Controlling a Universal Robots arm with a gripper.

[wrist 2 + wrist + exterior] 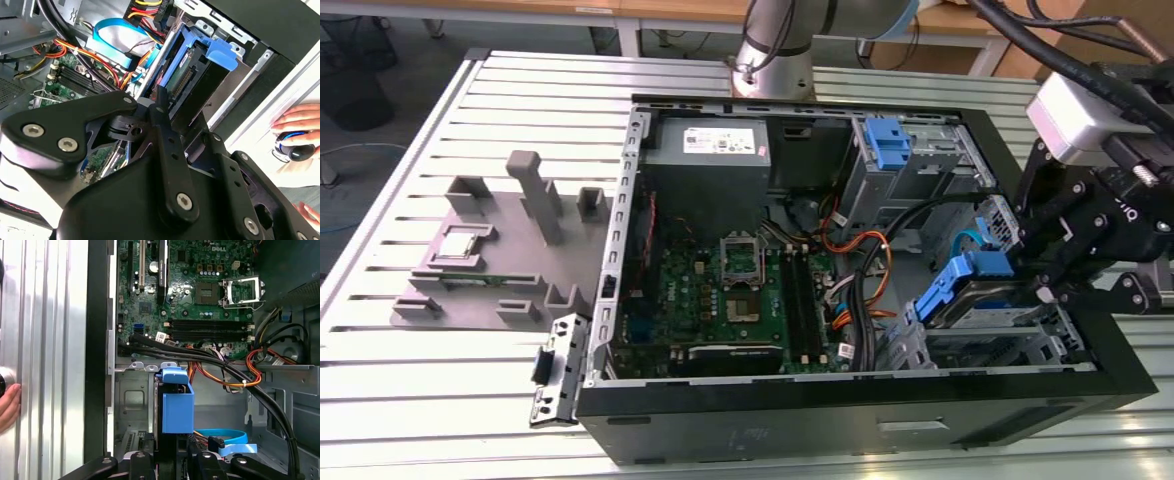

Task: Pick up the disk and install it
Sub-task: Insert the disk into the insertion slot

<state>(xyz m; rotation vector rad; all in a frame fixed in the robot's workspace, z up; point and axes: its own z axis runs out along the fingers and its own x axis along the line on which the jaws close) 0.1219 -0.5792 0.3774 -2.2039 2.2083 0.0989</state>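
end effector (179,116) grips disk (182,67) edge-on | disk at drive bay (239,90) | motherboard (67,77) and cables (112,32) beyond | person's hand (300,120) on mouse (296,151)

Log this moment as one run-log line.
phase: install | gripper: shut on the disk | disk: tilted at drive cage | site: open computer case, exterior view's right

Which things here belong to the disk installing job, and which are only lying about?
Job: the disk, the pincer gripping it, the computer case.
Lying about: grey fixture block, second blue bracket, power supply, a hand on a mouse.
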